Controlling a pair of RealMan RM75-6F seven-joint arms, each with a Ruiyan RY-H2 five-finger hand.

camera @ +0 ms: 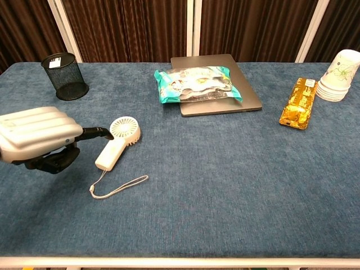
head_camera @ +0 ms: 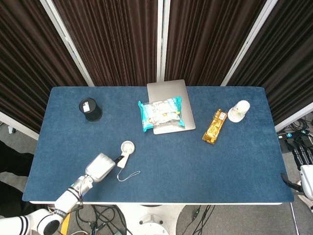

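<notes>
The left hand [camera: 39, 138] hovers just left of the small white fan [camera: 117, 143] lying on the table [camera: 225, 180], fingers apart and holding nothing, one dark fingertip seemingly just short of the fan's head.

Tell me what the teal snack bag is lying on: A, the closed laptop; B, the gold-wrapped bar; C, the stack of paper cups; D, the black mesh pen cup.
A: the teal snack bag rests across the lid of the closed laptop, overhanging its left edge, while the pen cup, paper cups and gold-wrapped bar stand well apart from it.
</notes>
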